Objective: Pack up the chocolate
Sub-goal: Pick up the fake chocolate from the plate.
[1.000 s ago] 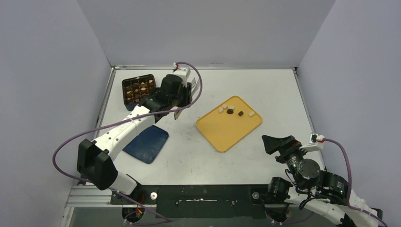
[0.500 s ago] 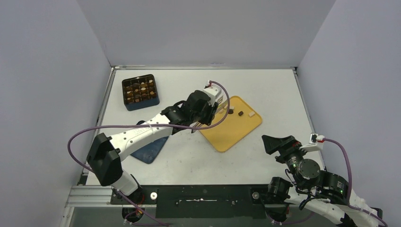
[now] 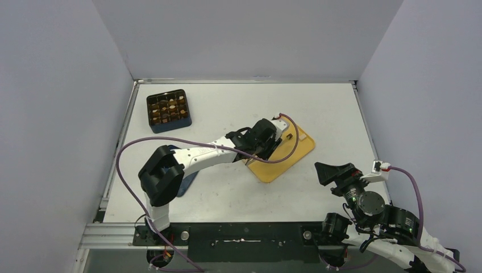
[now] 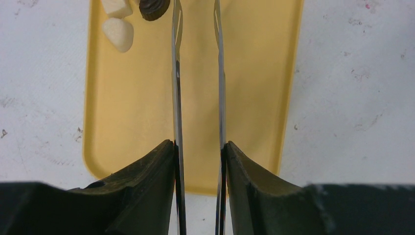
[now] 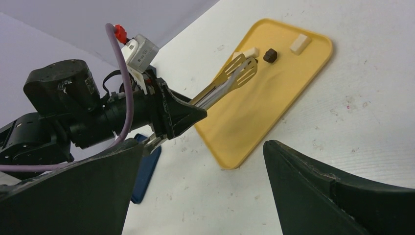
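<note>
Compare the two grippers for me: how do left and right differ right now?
The left gripper is closed on the metal tongs; the right gripper is wide open and empty. The left gripper reaches out over the yellow tray; the right gripper sits back near its own base, off the tray. Both have black fingers.

left wrist cam's top edge chops off the long metal tongs and half a dark brown ridged chocolate piece.
</note>
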You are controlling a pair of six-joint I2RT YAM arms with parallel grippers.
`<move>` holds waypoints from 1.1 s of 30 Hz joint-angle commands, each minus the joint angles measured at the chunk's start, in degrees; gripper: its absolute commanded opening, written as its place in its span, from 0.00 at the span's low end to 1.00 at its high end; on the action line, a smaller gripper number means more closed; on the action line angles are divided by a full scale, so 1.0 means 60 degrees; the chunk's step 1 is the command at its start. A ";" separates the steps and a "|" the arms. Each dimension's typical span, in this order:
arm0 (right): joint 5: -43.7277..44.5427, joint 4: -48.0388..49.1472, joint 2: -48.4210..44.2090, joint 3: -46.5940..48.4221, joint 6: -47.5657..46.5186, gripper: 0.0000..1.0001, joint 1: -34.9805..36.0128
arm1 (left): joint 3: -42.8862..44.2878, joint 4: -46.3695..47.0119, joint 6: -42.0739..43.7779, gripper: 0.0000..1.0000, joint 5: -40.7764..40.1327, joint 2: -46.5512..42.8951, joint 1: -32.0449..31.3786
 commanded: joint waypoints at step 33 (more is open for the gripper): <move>0.0310 -0.0128 0.0142 0.0143 0.0239 1.00 0.0127 | 0.2286 0.0625 0.0406 0.31 -0.0164 0.1961 0.0055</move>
